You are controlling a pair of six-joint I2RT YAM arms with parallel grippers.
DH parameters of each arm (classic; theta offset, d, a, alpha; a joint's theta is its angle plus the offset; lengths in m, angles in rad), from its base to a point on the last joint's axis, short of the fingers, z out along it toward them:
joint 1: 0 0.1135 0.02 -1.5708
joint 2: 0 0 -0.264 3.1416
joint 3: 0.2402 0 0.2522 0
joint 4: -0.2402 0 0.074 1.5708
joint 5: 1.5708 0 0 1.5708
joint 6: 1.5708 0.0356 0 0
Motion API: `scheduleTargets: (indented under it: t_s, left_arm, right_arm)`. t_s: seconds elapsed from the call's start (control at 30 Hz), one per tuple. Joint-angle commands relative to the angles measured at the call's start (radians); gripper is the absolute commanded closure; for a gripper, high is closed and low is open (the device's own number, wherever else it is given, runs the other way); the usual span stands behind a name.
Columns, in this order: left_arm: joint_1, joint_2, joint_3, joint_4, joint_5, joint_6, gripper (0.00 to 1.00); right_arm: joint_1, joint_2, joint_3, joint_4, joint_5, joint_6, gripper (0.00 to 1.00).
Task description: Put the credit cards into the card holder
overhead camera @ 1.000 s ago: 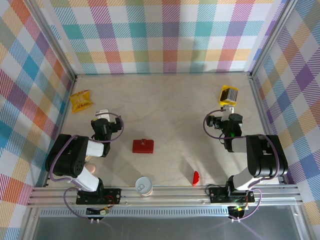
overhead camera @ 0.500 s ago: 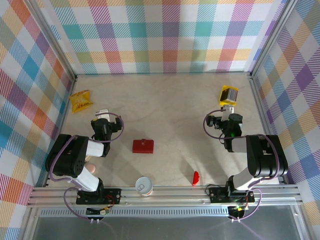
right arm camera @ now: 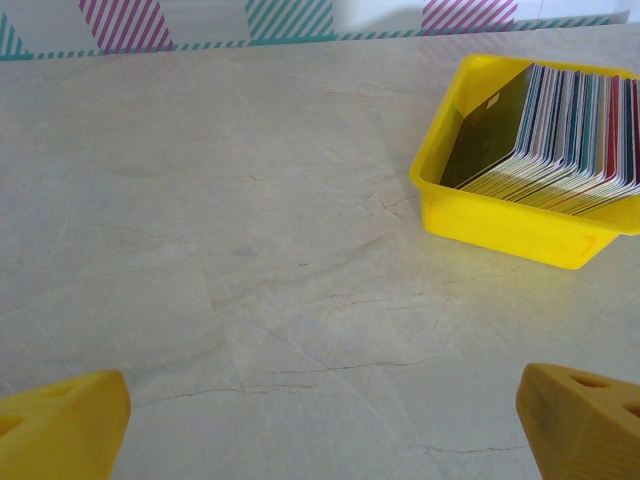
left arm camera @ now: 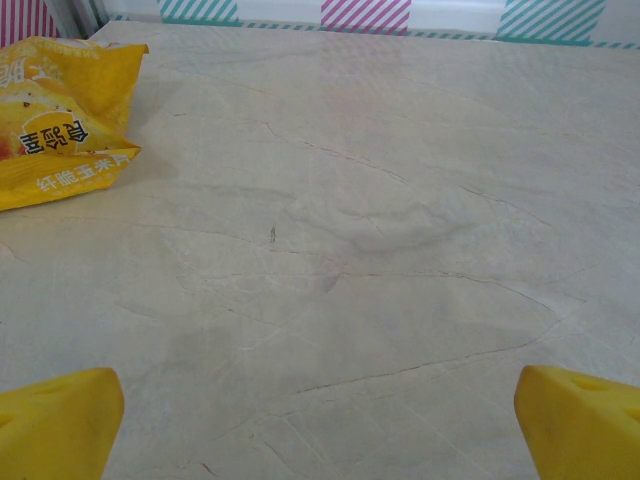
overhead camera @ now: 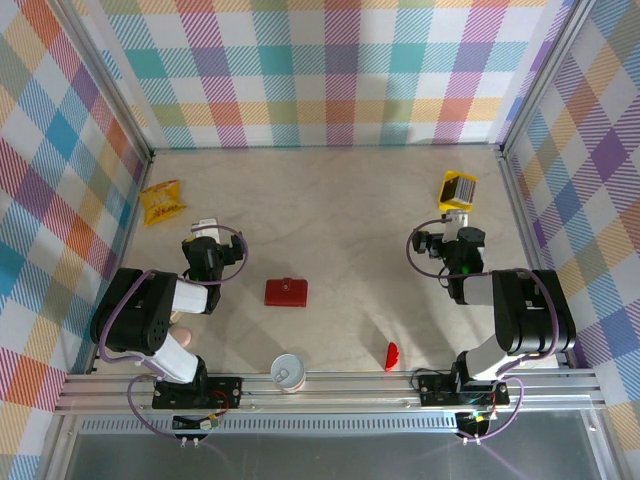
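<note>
The credit cards [right arm camera: 560, 125] are standing on edge as a tightly packed, leaning row inside a bright yellow open tray [right arm camera: 500, 225]. The front card is showing a dark, nearly black face, while the edges behind it are showing white, teal and red. The tray is sitting on the pale marbled table [right arm camera: 250, 260] near the far right corner, close to the right side wall.

The right gripper [right arm camera: 320, 425] is holding its yellow fingers wide apart with nothing between them. The tray is lying just ahead of them and off to the right, not touching either fingertip.

The card holder [overhead camera: 286, 292] is lying flat and closed in the middle of the table. It is a small dark-red rectangle with a little tab sticking out from its far edge. It is resting between the two arms, somewhat nearer the left one.

The left gripper [left arm camera: 320, 430] is also standing with its jaws spread and empty over bare table. The card holder is lying to its right and nearer the arm bases, well apart from it. A crinkled yellow snack packet [left arm camera: 55, 120] is lying ahead and to the left.
</note>
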Motion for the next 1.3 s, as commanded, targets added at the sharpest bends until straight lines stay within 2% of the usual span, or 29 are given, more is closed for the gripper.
scheduleTargets:
  t_s: [0.0,0.33,0.4,0.47,0.57,0.63,0.77,0.8,0.93,1.0,1.07,1.27]
  left_arm:
    - [0.011,0.001,0.017,0.001,0.005,-0.006,0.0]
    - [0.011,-0.001,0.009,0.014,0.002,-0.005,0.0]
    - [0.01,-0.028,-0.009,0.028,-0.013,-0.011,0.0]
    - [0.011,-0.106,-0.019,-0.024,-0.007,-0.008,0.0]
    - [0.009,-0.278,-0.002,-0.185,-0.016,-0.014,0.0]
    - [0.009,-0.395,0.032,-0.315,-0.021,-0.057,0.0]
    - [0.01,-0.587,0.176,-0.668,0.013,-0.247,0.0]
    - [0.01,-0.622,0.222,-0.737,0.055,-0.297,0.0]
    - [0.01,-0.692,0.367,-1.039,0.242,-0.467,0.0]
    - [0.009,-0.711,0.417,-1.168,0.306,-0.54,0.01]
    - [0.01,-0.728,0.443,-1.308,0.321,-0.611,0.02]
    - [0.011,-0.754,0.435,-1.49,0.436,-0.765,0.03]
  right_arm:
    - [-0.001,-0.004,0.006,0.006,0.004,0.011,0.01]
    - [-0.001,-0.018,0.005,0.0,-0.001,0.009,0.01]
    - [-0.001,-0.065,0.025,-0.074,-0.009,0.002,0.01]
    - [-0.001,-0.123,0.078,-0.222,0.004,0.008,0.01]
    - [0.0,-0.196,0.147,-0.393,-0.022,0.017,0.01]
    - [0.001,-0.255,0.162,-0.439,-0.073,0.028,0.02]
    - [0.013,-0.387,0.225,-0.562,-0.194,0.071,0.08]
    - [0.021,-0.411,0.258,-0.62,-0.221,0.075,0.09]
    - [0.096,-0.439,0.402,-0.857,-0.374,0.007,0.14]
    - [0.152,-0.432,0.44,-0.923,-0.444,-0.046,0.16]
    - [0.209,-0.424,0.459,-0.96,-0.508,-0.09,0.17]
    - [0.38,-0.366,0.503,-1.05,-0.6,-0.266,0.2]
